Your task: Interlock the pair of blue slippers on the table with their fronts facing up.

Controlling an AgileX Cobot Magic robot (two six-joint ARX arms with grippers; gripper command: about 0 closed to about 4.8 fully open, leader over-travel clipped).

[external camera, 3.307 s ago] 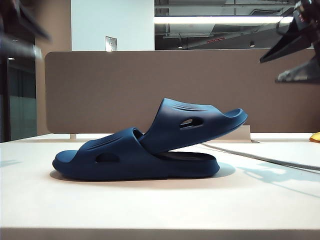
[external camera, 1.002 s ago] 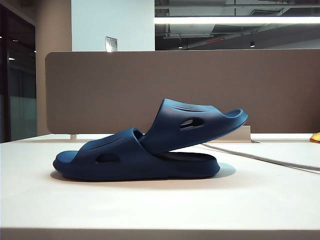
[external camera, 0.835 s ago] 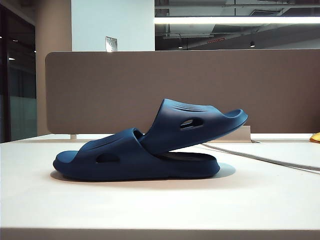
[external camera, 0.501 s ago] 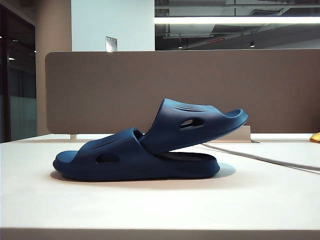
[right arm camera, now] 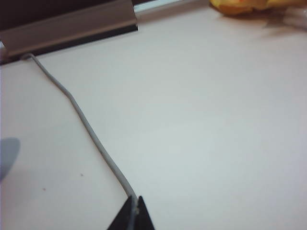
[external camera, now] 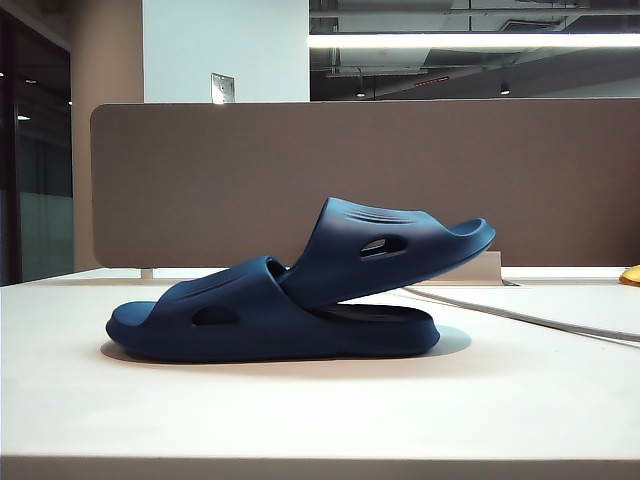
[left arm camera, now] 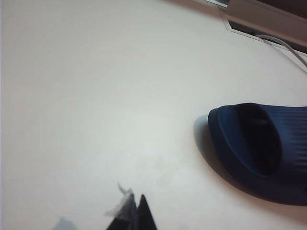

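The pair of blue slippers rests on the cream table (external camera: 300, 410) in the exterior view. The lower slipper (external camera: 250, 320) lies flat with its toe to the left. The upper slipper (external camera: 390, 245) is wedged under the lower one's strap and tilts up to the right. Neither gripper shows in the exterior view. My left gripper (left arm camera: 136, 203) is shut and holds nothing, well apart from the open toe of one slipper (left arm camera: 261, 143). My right gripper (right arm camera: 134, 201) is shut and empty above bare table, in line with a grey cable (right arm camera: 81, 120). No slipper appears in the right wrist view.
A brown partition panel (external camera: 200, 180) stands behind the table. The grey cable (external camera: 520, 315) runs across the table to the right of the slippers, from a grey rail (right arm camera: 72, 26) at the back. A yellow object (external camera: 630, 275) lies at the far right edge.
Both arms, seen blurred in the upper corners of the exterior view earlier, have left that view. The slippers have not moved.
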